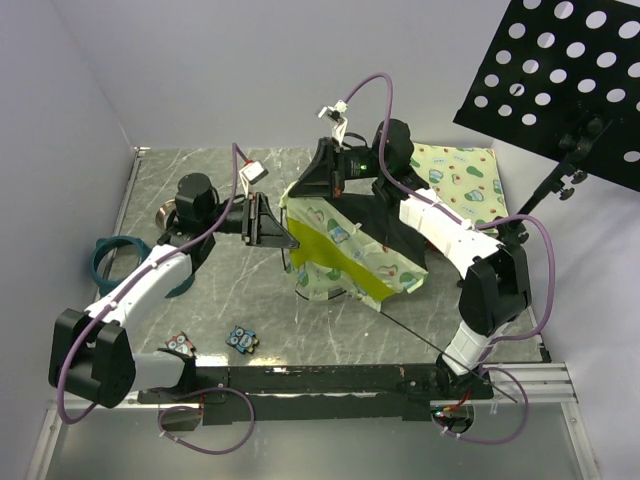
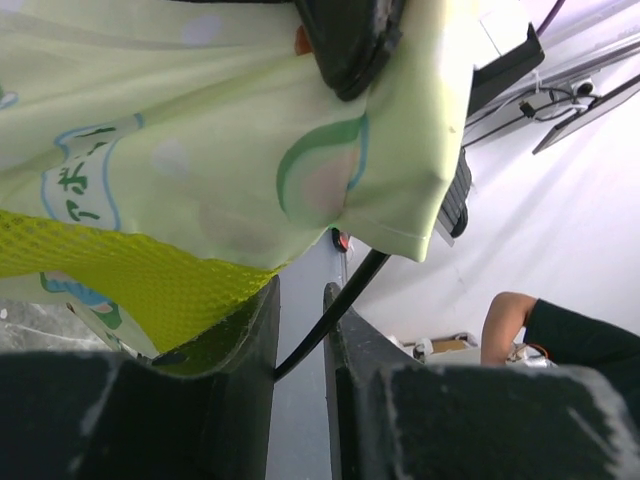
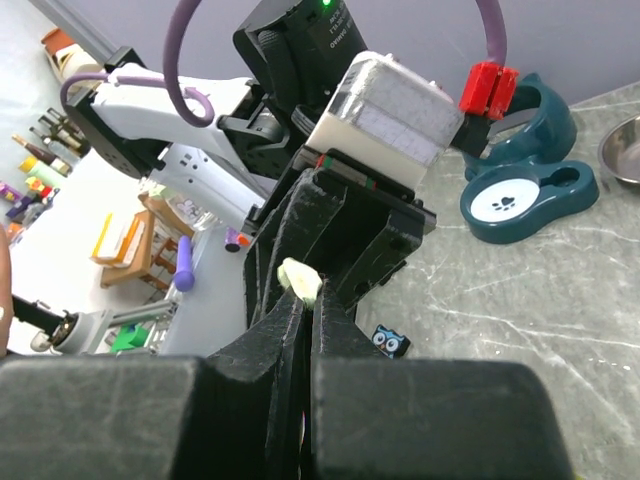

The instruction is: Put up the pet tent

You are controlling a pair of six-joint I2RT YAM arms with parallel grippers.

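Note:
The pet tent (image 1: 350, 250) lies slumped mid-table, cream-green avocado print with a lime-yellow panel (image 1: 335, 255) and black base. My right gripper (image 1: 292, 196) is at its upper left corner; the right wrist view shows this gripper (image 3: 305, 300) shut on a small fold of the pale green fabric (image 3: 300, 278). My left gripper (image 1: 290, 240) meets the tent's left edge. In the left wrist view its jaws (image 2: 300, 300) stand slightly apart with a thin black pole (image 2: 345, 295) caught in the gap, under the fabric (image 2: 230, 130) and yellow mesh (image 2: 130, 280).
A flat avocado-print mat (image 1: 465, 180) lies at the back right. A teal feeder (image 1: 120, 262) and metal bowl (image 1: 165, 215) sit at the left. Two owl tiles (image 1: 241, 338) lie near the front. Another thin pole (image 1: 440, 350) crosses the front right. A black perforated board (image 1: 560, 70) overhangs the right.

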